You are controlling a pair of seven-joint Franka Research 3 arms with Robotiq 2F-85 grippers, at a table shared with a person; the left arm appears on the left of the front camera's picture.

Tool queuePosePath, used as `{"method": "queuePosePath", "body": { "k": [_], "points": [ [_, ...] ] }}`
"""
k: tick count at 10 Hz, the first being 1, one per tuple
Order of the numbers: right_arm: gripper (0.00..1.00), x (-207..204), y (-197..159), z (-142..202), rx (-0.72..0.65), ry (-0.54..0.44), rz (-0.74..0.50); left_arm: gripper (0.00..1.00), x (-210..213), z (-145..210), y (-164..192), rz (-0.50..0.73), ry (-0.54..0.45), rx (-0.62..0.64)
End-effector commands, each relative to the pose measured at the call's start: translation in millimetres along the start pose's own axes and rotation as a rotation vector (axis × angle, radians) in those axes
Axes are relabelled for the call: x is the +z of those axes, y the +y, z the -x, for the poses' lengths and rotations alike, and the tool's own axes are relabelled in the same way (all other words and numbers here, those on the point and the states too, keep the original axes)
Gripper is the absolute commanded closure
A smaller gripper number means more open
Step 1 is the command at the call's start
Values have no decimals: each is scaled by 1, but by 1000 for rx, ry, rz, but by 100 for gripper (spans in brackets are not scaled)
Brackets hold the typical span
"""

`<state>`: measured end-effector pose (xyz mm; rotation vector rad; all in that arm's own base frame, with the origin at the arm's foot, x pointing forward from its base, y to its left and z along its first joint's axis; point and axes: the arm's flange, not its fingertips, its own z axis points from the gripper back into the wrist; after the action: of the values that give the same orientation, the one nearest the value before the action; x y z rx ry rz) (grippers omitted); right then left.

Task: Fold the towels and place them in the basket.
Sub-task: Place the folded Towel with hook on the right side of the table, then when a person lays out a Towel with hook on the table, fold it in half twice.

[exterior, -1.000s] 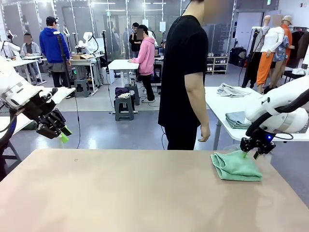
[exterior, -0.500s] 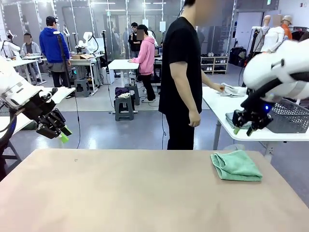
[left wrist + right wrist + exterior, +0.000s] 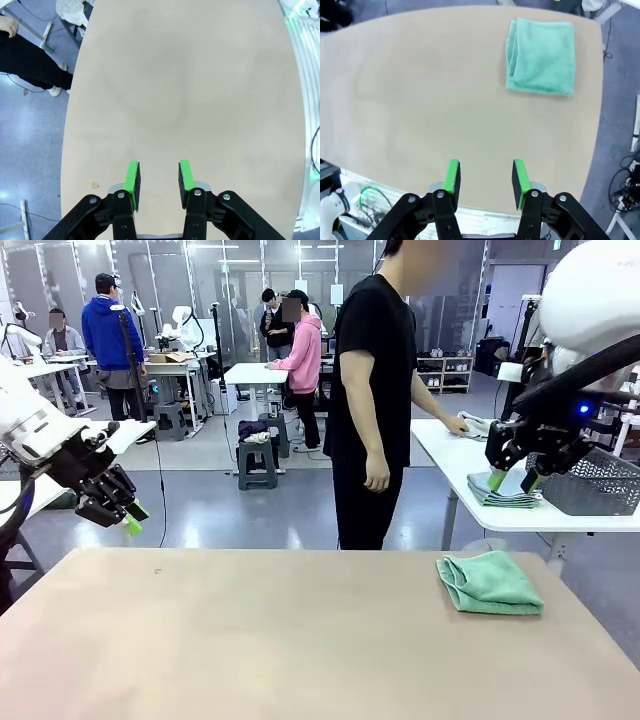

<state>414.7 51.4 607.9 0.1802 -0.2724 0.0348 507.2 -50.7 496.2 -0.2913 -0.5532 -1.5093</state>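
The left fingers (image 3: 132, 527) are held off the left edge of the surface (image 3: 250, 640), spread, with nothing between the pads (image 3: 132, 177); bare surface lies beyond their tips. Further right, a person's hand (image 3: 456, 424) is laid on a pale cloth (image 3: 482, 426) on a side table (image 3: 450, 455); whether that is the cream towel cannot be told. The mint towel (image 3: 488, 583) lies folded near the right edge of the surface, below the right fingers (image 3: 497, 480) and well apart from them; in the wrist view the towel (image 3: 540, 56) is seen far beyond their tips. The right fingers (image 3: 453, 177) are held high, spread and empty. The basket (image 3: 590, 480) is seen just past them on the side table, beside a folded stack (image 3: 500, 498). The towel is judged light, soft and limp: it would likely sag and unfold if lifted by one corner, so hold is best taken across the folded edge, with all layers pinched together. Terry should not slip between the pads. No brand, label or writing can be read on towel or basket.
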Motion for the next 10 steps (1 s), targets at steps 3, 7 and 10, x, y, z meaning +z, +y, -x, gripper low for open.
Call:
{"method": "queuePosePath", "body": {
  "k": [3, 7, 10],
  "points": [
    [47, 10, 4, 15, 11, 1, -1, 58, 1, 0, 0, -3, -1, -1],
    [47, 10, 4, 15, 11, 1, -1, 58, 1, 0, 0, -3, -1, -1],
    [47, 10, 4, 15, 11, 1, -1, 58, 1, 0, 0, -3, -1, -1]
  ]
}}
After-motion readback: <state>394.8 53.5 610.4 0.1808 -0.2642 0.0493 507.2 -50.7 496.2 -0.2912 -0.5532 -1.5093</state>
